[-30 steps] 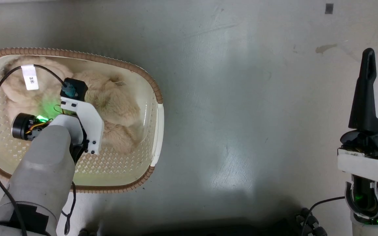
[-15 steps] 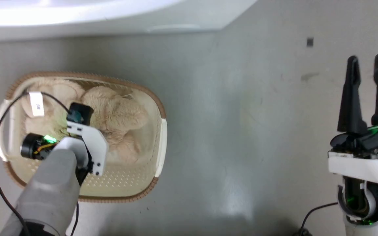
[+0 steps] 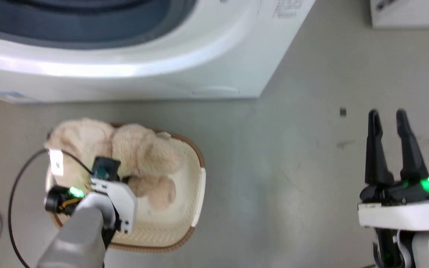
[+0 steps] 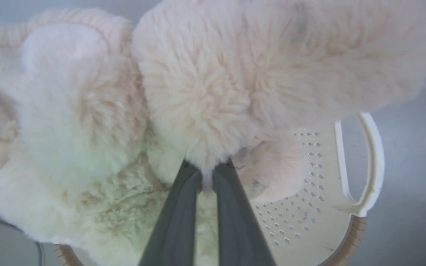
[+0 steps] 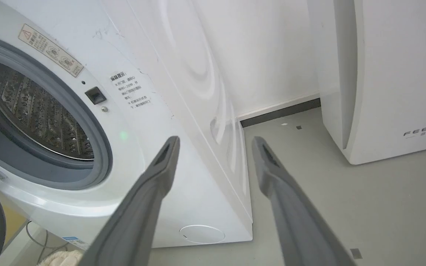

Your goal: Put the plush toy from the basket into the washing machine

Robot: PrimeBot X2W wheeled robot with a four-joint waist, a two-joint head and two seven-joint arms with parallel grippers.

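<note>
The plush toy (image 3: 125, 156) sits in the upper half of the basket (image 3: 199, 186), left of centre in the head view, its long axis running left to right across the frame and its shaggy cream bulk spilling over the far rim toward the washing machine (image 3: 162, 74) along the top edge. In the left wrist view the plush toy (image 4: 205, 96) fills the upper frame, directly ahead of the left fingers (image 4: 176, 214), which are pressed almost together and pinch a tuft of fur at their tips. The fur is long, soft and loose, so I judge the hold to be on pile more than on stuffing; it may slip under the toy's weight. The basket (image 4: 372, 173) is smooth perforated cream plastic with a brown woven-look rim, resting on the glossy grey floor (image 3: 274, 186). The left arm is clearly the nearer one. The right fingers (image 3: 376, 149) stand spread and empty at the lower right, well apart from the toy. In the right wrist view the washing machine (image 5: 183, 122) shows a grey gasket and a dimpled steel drum (image 5: 31, 107), its porthole open
</note>
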